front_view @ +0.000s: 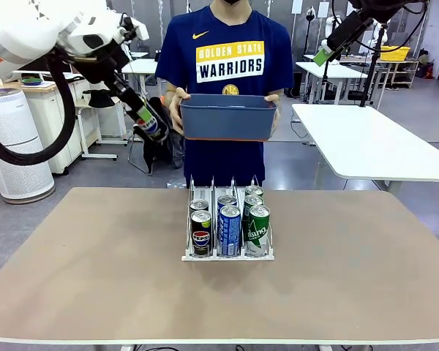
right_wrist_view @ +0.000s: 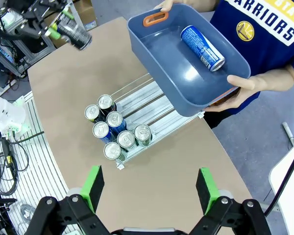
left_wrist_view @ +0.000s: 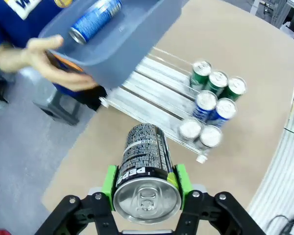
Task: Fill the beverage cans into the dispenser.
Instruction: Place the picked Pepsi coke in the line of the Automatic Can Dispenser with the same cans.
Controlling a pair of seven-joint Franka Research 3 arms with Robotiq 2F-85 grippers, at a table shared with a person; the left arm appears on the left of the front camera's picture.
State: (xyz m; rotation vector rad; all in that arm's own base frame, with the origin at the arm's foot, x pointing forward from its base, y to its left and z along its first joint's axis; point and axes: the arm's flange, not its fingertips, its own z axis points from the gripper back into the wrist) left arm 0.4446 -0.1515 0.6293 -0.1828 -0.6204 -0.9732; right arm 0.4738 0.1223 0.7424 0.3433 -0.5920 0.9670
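Left claw (left_wrist_view: 146, 181) grasping a black cola can (left_wrist_view: 144, 147) by its sides, held high over the left of the desk (front_view: 351, 256), well apart from the rack (front_view: 227, 188); right claw (right_wrist_view: 149, 183) released, empty. Risk: lowered askew, the smooth can could strike a thin divider, tip, or knock the seven cans (front_view: 229, 227) standing at the rack's front. The held can is slim, black with white print and a silver top; a blue can (right_wrist_view: 202, 47) lies in the tub (front_view: 228, 117) that the person holds
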